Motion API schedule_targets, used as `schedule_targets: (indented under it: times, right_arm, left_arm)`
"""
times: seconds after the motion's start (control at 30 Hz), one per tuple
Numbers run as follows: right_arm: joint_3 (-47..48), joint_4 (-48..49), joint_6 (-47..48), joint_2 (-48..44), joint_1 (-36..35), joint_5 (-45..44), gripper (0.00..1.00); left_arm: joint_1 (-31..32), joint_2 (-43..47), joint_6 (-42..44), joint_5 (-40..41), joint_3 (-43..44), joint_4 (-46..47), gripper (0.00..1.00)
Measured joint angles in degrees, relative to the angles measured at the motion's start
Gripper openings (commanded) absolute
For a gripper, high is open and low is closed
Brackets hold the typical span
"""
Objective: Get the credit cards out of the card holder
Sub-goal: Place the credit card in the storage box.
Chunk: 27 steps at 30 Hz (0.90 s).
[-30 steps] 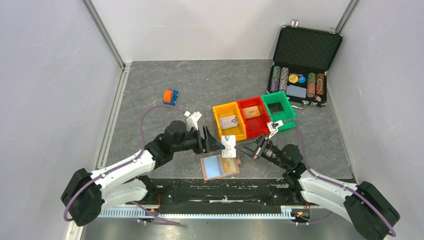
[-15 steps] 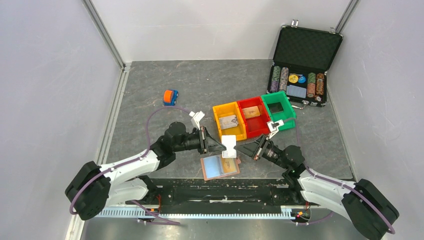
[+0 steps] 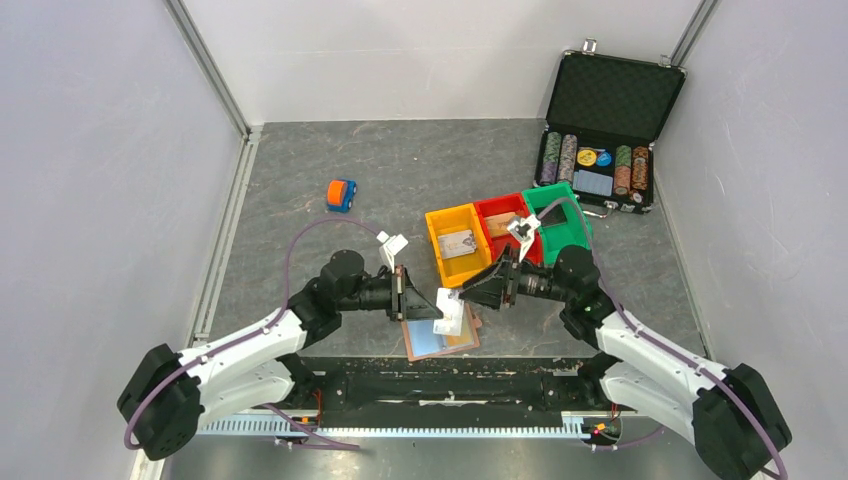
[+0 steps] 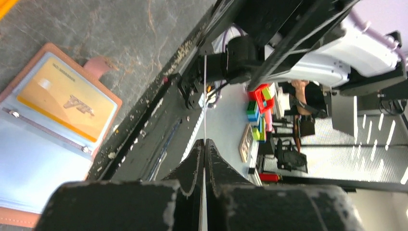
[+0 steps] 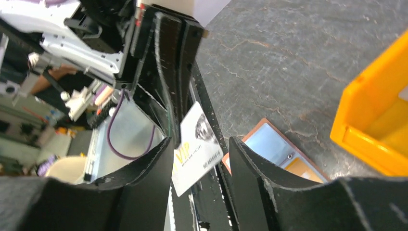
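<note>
As you look down from above, left gripper (image 3: pixel 428 305): pinched shut on the white card (image 3: pixel 449 313), by the middle of the near edge. Your left wrist view shows that card edge-on, a thin line squeezed between both fingers.
Right gripper (image 3: pixel 478 292): fingers spread apart, facing the left one. In your right wrist view the white card stands between them, close to one finger with a clear gap to the other, so it is not gripped.
White card: lifted off the bench above the card holder (image 3: pixel 438 336), with "VIP" print readable.
Card holder: lies open and flat at the middle of the near edge, blue-grey pockets up.
Yellow-orange card (image 4: pixel 66 103): tucked in one of the holder's pockets.
Bins: yellow bin (image 3: pixel 433 245), red bin (image 3: pixel 515 262) and green bin (image 3: pixel 582 225) sit in a touching row just beyond the holder, running towards the right edge.
Loose cards: pale card (image 3: pixel 458 243) lies in the yellow bin, tan card (image 3: pixel 505 223) in the red bin.
Chip case (image 3: pixel 615 90): open in the far right corner.
Toy car (image 3: pixel 341 194): mid-bench, well left of the bins.
</note>
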<state>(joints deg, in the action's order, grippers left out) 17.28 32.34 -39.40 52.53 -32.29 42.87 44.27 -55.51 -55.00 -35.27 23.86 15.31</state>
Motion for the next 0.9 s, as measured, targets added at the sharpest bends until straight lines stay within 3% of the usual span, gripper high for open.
schedule_targets:
  times: [0.27, 0.6, 0.83, 0.9]
  right_arm:
    - [9.86, -12.46, 11.8, 5.16, 0.0, 9.64, 0.47]
    - [11.41, -17.7, 15.63, 10.6, -0.33, 14.38, 0.44]
    - [11.43, -17.14, 15.39, 11.78, -1.77, 15.96, 0.28]
    - [11.43, -16.11, 14.8, 11.78, -1.99, 16.46, 0.16]
  left_arm:
    - [0.0, -1.18, 2.97, -7.5, 0.02, -3.3, 0.02]
    - [0.0, -1.62, 3.96, -10.01, 0.09, -3.69, 0.02]
    - [0.0, -2.05, 3.96, -10.05, 0.17, -3.69, 0.02]
    - [0.0, -2.19, 3.96, -10.05, 0.2, -3.69, 0.02]
